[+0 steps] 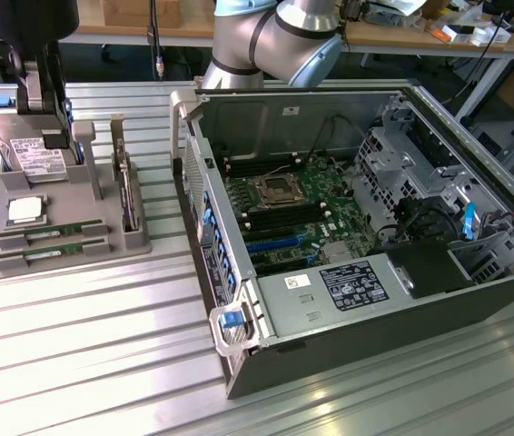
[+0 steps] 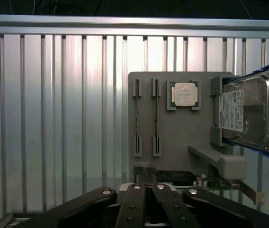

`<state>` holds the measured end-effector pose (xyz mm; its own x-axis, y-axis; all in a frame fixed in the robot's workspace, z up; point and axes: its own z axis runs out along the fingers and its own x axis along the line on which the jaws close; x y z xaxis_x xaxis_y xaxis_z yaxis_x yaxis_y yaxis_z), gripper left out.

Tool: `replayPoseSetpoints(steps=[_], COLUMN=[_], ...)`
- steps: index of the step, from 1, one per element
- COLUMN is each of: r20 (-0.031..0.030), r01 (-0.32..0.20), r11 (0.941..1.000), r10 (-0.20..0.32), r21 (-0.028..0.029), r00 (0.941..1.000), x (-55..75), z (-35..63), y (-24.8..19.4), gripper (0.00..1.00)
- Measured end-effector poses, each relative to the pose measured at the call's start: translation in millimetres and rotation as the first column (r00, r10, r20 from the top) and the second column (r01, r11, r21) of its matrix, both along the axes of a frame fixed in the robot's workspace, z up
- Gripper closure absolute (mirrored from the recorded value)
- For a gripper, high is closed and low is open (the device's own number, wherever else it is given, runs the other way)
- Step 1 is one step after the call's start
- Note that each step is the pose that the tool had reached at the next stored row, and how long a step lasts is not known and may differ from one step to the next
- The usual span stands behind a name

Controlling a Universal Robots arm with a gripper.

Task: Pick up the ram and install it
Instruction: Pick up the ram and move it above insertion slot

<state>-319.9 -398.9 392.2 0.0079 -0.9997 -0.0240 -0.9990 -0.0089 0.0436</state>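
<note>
Gripper [image 2: 146, 179] shut tight and empty, hanging over a grey parts tray [image 1: 93, 216] on a ribbed metal table [image 1: 75, 363]. Two ram sticks [image 1: 53, 233] lie side by side in the tray's narrow slots, clear of the fingers. Next to them a square processor chip [image 1: 24, 210] sits in its own recess, a silver hard drive [image 1: 34, 156] rests in a blue-edged cradle, and a circuit card [image 1: 128, 195] stands on edge. At the exterior view's right, an open computer case [image 1: 420, 322] shows its green motherboard [image 1: 330, 213].
</note>
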Motion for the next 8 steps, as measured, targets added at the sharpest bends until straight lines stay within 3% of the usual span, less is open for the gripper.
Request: replayPoseSetpoints(steps=[2, 6, 8], r20=[0.0, 0.0, 0.0], r01=[0.0, 0.0, 0.0], r11=[1.0, 1.0, 1.0], r10=[0.0, 0.0, 0.0], r21=[0.0, 0.0, 0.0], r00=[1.0, 1.0, 1.0], x=[0.0, 0.0, 0.0], z=[0.0, 0.0, 0.0], y=[0.0, 0.0, 0.0], gripper=[0.89, 0.64, 0.64])
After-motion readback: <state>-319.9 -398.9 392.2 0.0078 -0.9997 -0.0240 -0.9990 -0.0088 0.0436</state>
